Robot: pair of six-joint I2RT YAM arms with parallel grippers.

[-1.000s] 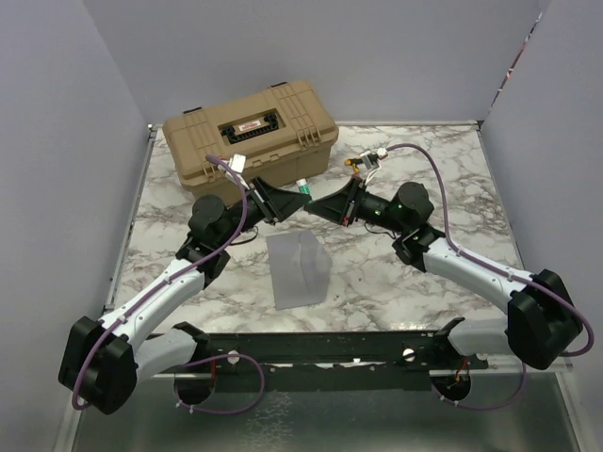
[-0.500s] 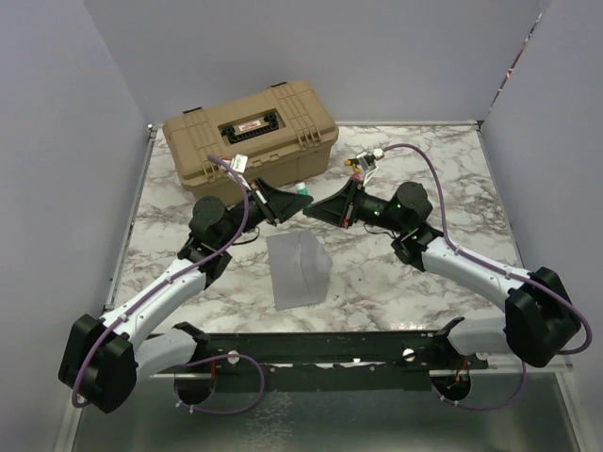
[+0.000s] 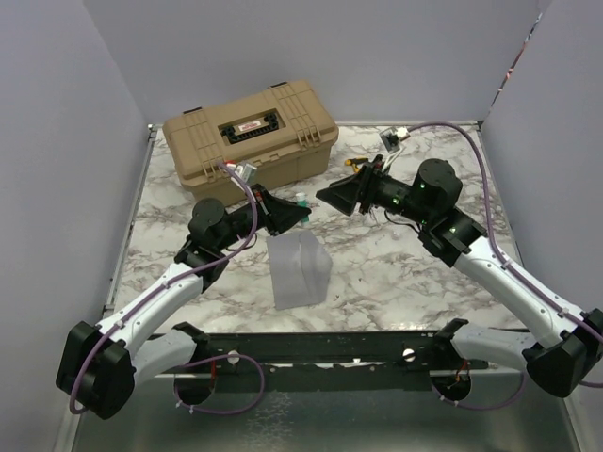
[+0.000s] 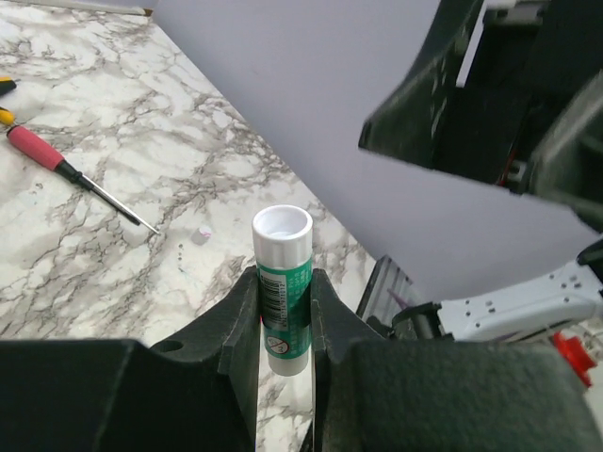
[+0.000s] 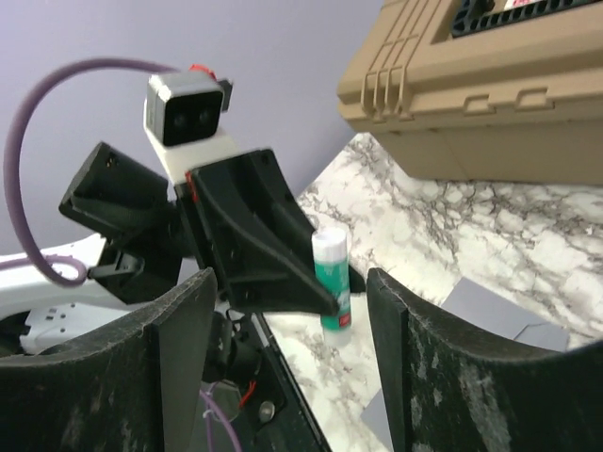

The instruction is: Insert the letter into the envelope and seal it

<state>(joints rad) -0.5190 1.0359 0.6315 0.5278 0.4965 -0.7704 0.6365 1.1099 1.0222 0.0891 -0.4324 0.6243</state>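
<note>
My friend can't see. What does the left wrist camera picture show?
The left end effector grips a green-and-white glue stick upright between its black fingers. Behind it lies a marble table with a red-handled screwdriver.

A tan hard case [image 3: 250, 141], lid closed w/ a black panel on top, is seen at the far-left of the marble table [image 3: 405, 282]. A glue stick [image 4: 281, 282], green body & white end, is seen in front of the case. A red-handled screwdriver [image 4: 57, 160] is laid flat on the marble, tip pointed twd a small pink speck [image 4: 200, 235]. Something yellow & black is cut off at the frame edge nr the handle.
</note>
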